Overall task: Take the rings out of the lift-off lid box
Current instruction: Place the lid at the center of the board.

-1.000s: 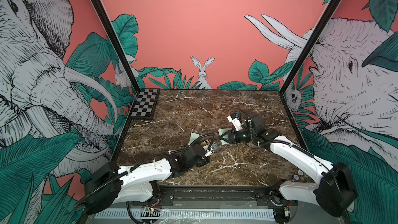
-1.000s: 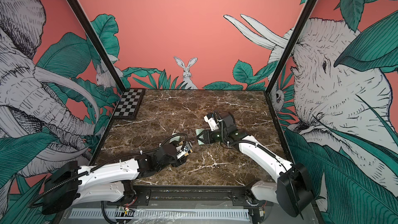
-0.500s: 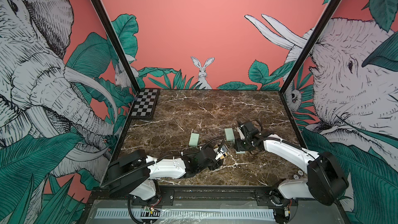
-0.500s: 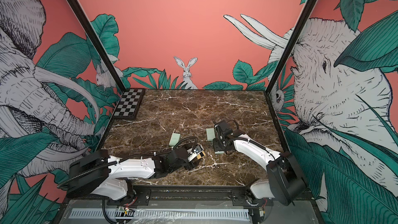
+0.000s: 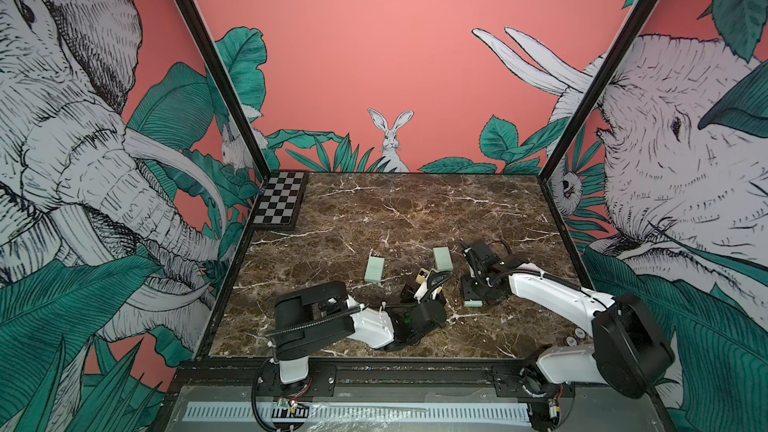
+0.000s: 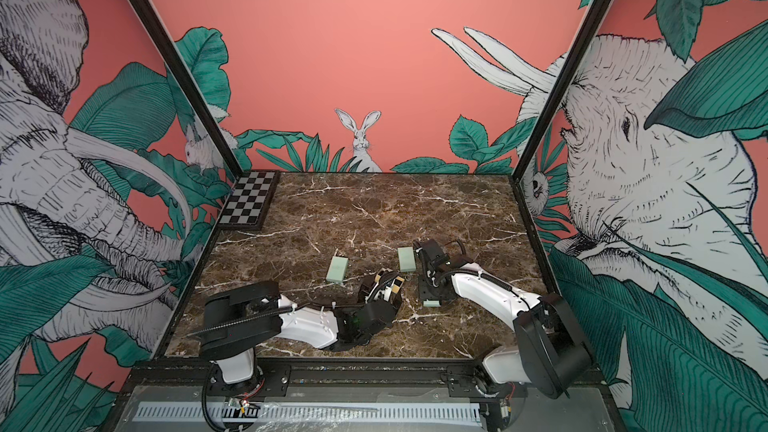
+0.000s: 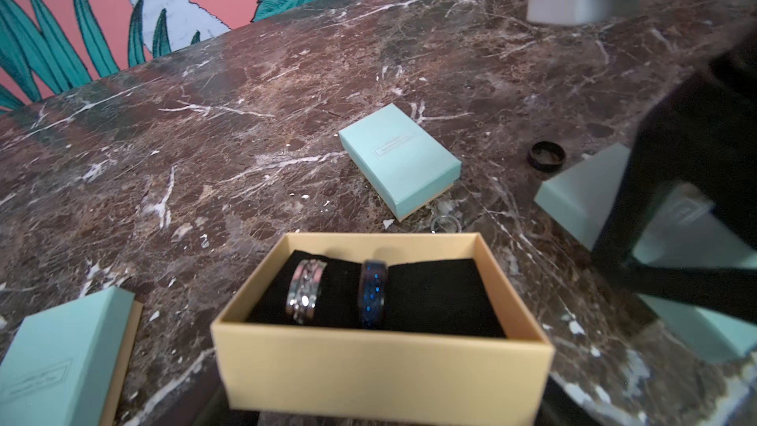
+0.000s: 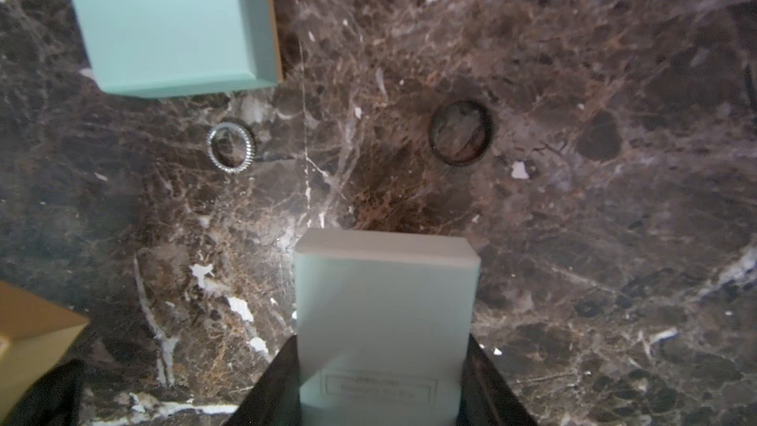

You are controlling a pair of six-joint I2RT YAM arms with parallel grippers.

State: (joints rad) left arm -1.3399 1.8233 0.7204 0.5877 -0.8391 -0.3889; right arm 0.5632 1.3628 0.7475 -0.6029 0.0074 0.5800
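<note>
We see painted walls [image 5: 395, 56] of elephants, leaves and a rabbit enclosing a brown marble table [image 5: 415, 205], read here as a clock face with 12 o'clock at the rabbit. A checkerboard [image 5: 278, 201] fills the 11 o'clock corner, and the widest bare marble lies toward 12 o'clock. The left arm [image 5: 370, 324], based at 7 o'clock, lies low and reaches to the centre, its left gripper [image 5: 424, 283] clamped on the open tan box [image 7: 381, 362]. The right arm [image 5: 548, 292], based at 5 o'clock, bends inward with its wrist pointing down, and the right gripper [image 8: 383, 340] is clamped on the mint-green lid [image 8: 385, 288], held low at the marble. Two closed mint-green boxes [image 5: 375, 268] [image 5: 443, 258] lie just beyond the grippers. Of the rings, a patterned silver ring [image 7: 305, 297] and a blue-flecked dark ring [image 7: 372, 299] stand upright in the box's black foam [image 7: 434, 301]. A beaded silver ring [image 8: 231, 149] and a black ring [image 8: 461, 133] lie flat on the marble near the lid.
</note>
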